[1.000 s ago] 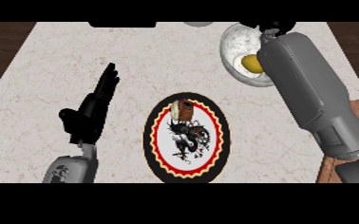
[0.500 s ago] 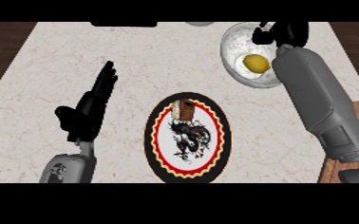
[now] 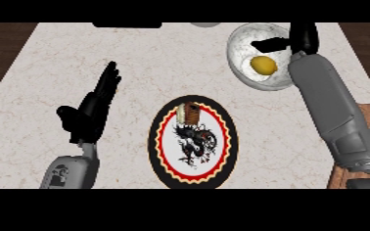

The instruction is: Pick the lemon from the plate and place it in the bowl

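Observation:
A yellow lemon (image 3: 264, 65) lies inside the white bowl (image 3: 245, 38) at the back right of the counter. My right hand (image 3: 298, 39) hovers over the bowl's right rim with straight fingers, just above and to the right of the lemon, apart from it. The round plate (image 3: 194, 173), black-rimmed with a red and yellow border and a dark dragon figure, sits near the front middle with no lemon on it. My left hand (image 3: 92, 106) rests open at the left, fingers pointing up.
A dark object (image 3: 127, 25) and a pale round thing (image 3: 206, 24) lie along the counter's far edge. Brown wood shows beyond the marble counter at the left (image 3: 14, 39) and at the front right corner (image 3: 347, 178).
My right forearm has shifted to the right and the hand has drawn back off the bowl's middle. The lemon stays in the bowl, now fully uncovered. The left hand has not moved.

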Motion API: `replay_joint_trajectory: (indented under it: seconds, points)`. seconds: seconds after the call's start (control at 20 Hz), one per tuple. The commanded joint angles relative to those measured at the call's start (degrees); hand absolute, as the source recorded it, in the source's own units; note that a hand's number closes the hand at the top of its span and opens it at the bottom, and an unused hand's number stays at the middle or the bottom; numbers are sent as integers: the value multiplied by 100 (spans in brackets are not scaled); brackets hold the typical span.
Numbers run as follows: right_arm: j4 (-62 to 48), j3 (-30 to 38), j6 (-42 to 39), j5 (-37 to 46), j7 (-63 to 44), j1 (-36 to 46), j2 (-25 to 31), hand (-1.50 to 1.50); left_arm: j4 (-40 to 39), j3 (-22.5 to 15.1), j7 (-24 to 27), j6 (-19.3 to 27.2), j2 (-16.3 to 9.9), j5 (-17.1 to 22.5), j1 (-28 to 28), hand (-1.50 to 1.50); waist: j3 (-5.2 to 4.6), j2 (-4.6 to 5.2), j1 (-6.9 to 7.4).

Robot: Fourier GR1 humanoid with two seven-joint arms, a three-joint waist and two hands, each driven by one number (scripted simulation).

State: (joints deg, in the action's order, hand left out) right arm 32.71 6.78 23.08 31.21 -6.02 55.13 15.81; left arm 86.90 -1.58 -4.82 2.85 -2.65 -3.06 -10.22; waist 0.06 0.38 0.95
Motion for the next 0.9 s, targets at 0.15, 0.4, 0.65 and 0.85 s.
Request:
replay_joint_trajectory:
  seconds: [0.15,0.4,0.65,0.85]
  points:
    - [922,380,378,-445,381,-244,49,-150,164,-42,-67,151,54,-125,108,0,-6,-62,-119]
    - [1363,671,330,-954,320,-581,-147,-150,-120,219,203,-203,-191,131,80,0,-6,-38,-99]
    - [2859,874,-429,-1698,40,-1528,-16,-150,36,85,128,-118,-110,19,266,0,-7,-70,-198]
    - [3614,955,-1097,-2151,-1,-2212,244,-150,343,101,-296,-56,-130,8,139,0,-5,-58,-152]
